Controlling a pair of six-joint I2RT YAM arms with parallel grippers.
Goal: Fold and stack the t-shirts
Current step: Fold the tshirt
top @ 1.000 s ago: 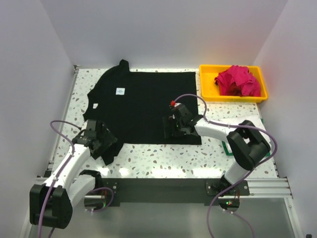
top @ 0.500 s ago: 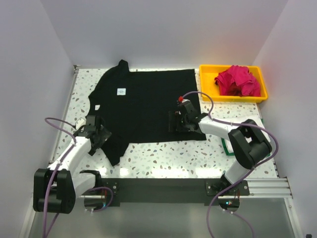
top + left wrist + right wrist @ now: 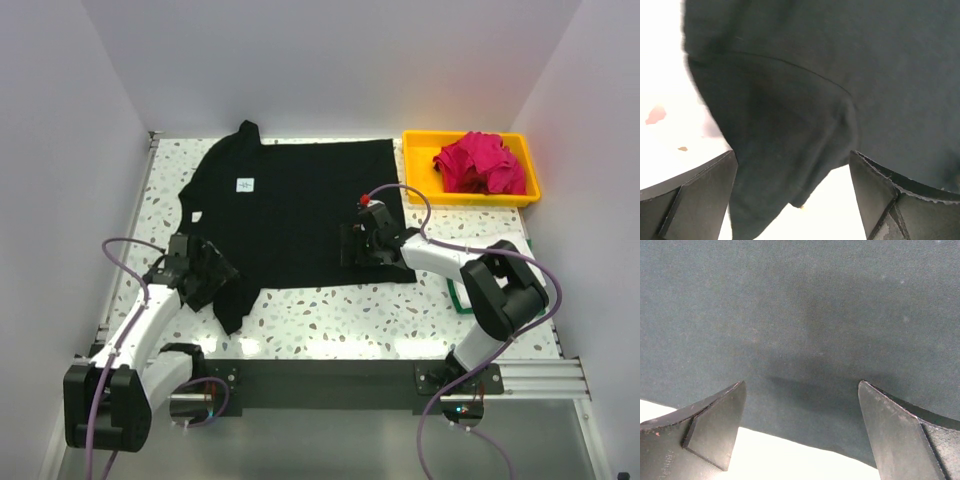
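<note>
The large black t-shirt [image 3: 300, 210] lies spread flat on the table, with its small white label [image 3: 242, 184] near the collar. My left gripper [image 3: 206, 279] is at the shirt's near-left sleeve. In the left wrist view the left gripper [image 3: 792, 200] is open, with a hanging fold of the black cloth [image 3: 785, 150] between the jaws. My right gripper [image 3: 353, 246] is low over the shirt's near-right hem. In the right wrist view the right gripper [image 3: 800, 435] is open and empty, straddling the hem edge [image 3: 805, 410]. A magenta shirt [image 3: 482, 163] lies crumpled in the tray.
The yellow tray [image 3: 470, 199] stands at the back right. A green edge [image 3: 455, 298], partly hidden by the right arm, shows at the right near the front. White walls close in the table on the left, back and right.
My left gripper moved left toward the sleeve, then back slightly to the right, and the sleeve flap now trails toward the front. My right gripper moved right along the hem, then stayed.
</note>
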